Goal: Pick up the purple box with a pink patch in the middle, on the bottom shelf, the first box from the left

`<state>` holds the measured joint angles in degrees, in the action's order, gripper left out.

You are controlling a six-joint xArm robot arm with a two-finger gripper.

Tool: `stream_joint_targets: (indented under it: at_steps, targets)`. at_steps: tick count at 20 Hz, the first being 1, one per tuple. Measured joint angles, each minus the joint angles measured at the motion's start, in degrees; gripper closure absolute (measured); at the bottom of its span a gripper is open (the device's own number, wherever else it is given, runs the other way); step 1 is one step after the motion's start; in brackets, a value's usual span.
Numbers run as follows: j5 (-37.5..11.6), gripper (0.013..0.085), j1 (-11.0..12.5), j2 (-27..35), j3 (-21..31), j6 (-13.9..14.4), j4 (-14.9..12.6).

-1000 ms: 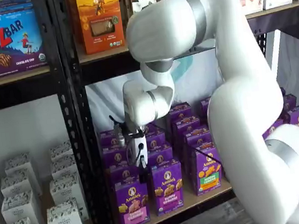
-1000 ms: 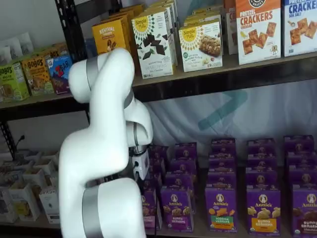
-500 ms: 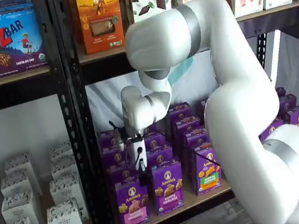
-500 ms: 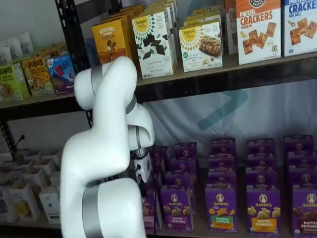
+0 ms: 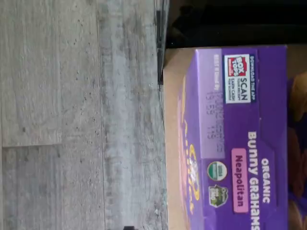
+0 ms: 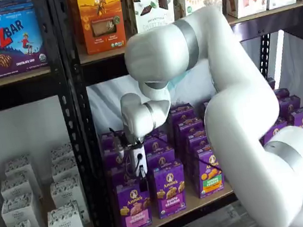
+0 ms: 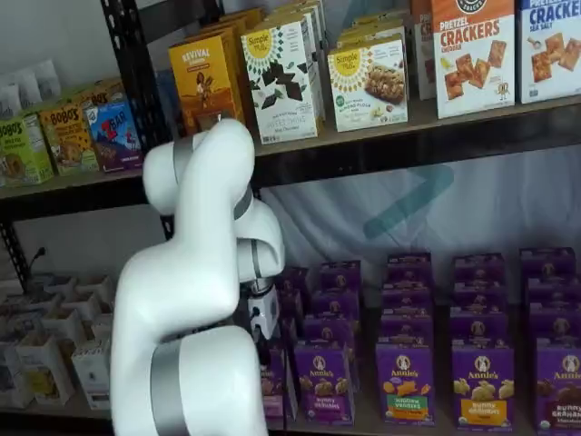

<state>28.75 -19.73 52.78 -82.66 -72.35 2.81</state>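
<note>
Gripper [image 6: 142, 184] hung just over the purple box [image 6: 133, 204], front left on the bottom shelf [image 6: 205, 199]; finger gap couldn't be told. Light, stiff cardboard, judged crushable; I'd pinch the narrow sides near the top

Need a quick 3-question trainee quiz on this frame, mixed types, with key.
1. True or false: the gripper hangs just above the purple box at the front of the bottom shelf.
2. Multiple choice: the pink patch in the wrist view reads: A) Neapolitan B) Chocolate C) Honey.
3. Fill in: the box beside it has a ___ patch.

Key: 1 true; 2 A; 3 pink-violet.
</note>
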Motion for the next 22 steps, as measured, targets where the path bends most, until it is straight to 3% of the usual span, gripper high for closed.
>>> stream_joint_targets:
  at_steps: [6, 22]
  targets:
    - [-1.0, 0.013, 0.0, 2.3, -1.4, 1.9, -2.1]
    - [-1.7, 0.013, -0.6, 8.4, -6.8, 4.4, -4.4]
